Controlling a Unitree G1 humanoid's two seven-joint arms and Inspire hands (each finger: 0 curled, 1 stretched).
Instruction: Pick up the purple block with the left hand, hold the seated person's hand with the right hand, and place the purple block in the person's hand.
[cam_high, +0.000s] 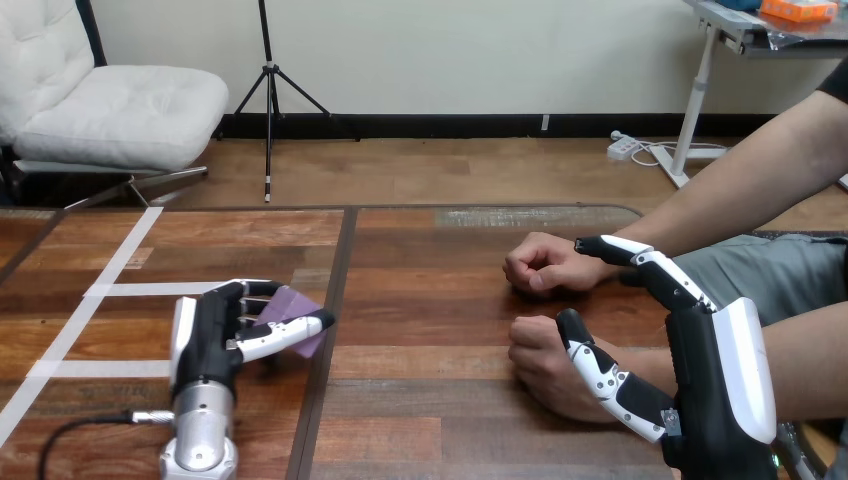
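Snugly between the left hand's (205, 338) curled fingers and thumb (near the white tape (150, 290)): purple block (292, 303).

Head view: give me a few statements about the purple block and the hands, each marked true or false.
1. The purple block sits in the left hand, whose fingers curl round it. True.
2. The person's nearer hand lies open, palm up. False: it is closed in a fist on the table, as is the person's farther hand.
3. The right hand has its thumb against the person's nearer hand. True.
4. The purple block rests in one of the person's hands. False: it is over the table's left part, apart from both of them.
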